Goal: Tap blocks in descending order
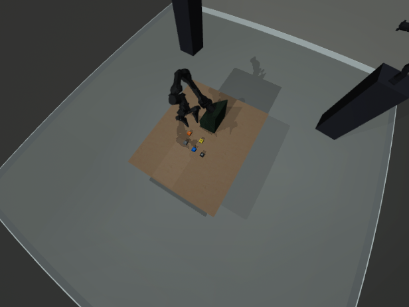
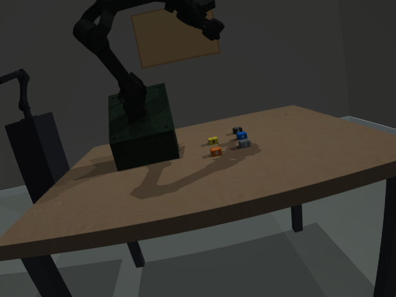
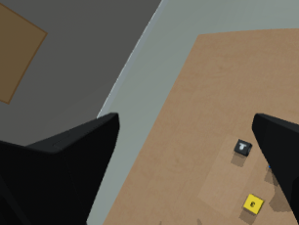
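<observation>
The fingers [image 1: 196, 116] [image 2: 213, 29] stand wide apart with nothing between them, up in the air above the surface [image 1: 172, 166] [image 2: 289, 161] [image 3: 220, 73] and clear of every block. Seen from the exterior, the arm [image 1: 196, 89] [image 2: 110, 62] rises from a dark green box [image 1: 208, 121] [image 2: 144, 149] on the left and reaches over to the right.

Five blocks sit to the right of the box, apart from one another. The orange block [image 1: 189, 133] [image 2: 216, 152], marked 0, is nearest; the yellow block [image 1: 201, 141] [image 2: 213, 141] [image 3: 253, 203], marked 3, is beyond it. Farther right are the grey block [image 1: 186, 142] [image 2: 244, 144], marked 1, then the blue block [image 1: 194, 149] [image 2: 242, 135], which seems to read 4, and at the far end the black block [image 1: 202, 155] [image 2: 237, 130] [image 3: 242, 148], whose digit I cannot read for certain. The wrist view shows the yellow and black blocks toward the right, with a sliver of blue beside a finger.
</observation>
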Robot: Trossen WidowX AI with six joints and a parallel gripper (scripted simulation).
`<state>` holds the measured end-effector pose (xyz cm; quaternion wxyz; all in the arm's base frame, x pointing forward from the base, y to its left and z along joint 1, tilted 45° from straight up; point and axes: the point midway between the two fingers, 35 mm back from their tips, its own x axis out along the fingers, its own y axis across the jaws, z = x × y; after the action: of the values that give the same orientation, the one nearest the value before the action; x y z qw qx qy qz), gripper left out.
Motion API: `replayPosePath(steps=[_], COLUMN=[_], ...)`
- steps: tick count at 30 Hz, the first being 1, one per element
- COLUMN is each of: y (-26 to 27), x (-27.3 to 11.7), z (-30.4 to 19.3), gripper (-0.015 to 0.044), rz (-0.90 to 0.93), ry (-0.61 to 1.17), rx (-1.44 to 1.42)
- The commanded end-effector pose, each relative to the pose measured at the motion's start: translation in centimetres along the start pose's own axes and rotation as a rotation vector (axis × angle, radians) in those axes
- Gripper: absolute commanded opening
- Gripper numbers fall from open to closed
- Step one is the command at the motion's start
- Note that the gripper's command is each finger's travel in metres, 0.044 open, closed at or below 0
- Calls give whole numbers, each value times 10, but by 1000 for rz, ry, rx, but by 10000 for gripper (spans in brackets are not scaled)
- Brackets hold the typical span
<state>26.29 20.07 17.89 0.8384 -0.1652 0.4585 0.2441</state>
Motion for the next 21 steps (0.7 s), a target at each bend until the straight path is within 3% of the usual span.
replayPosePath(steps=[1,5,9,21], y=[-60,-131,-181,-186], x=[24,31,12,8], z=[-44,-116,-191,-200], gripper=[400,400,400,400], rz=[-230,-531,-796,-825], ry=[158,394,653,685], rx=[93,184,224,224])
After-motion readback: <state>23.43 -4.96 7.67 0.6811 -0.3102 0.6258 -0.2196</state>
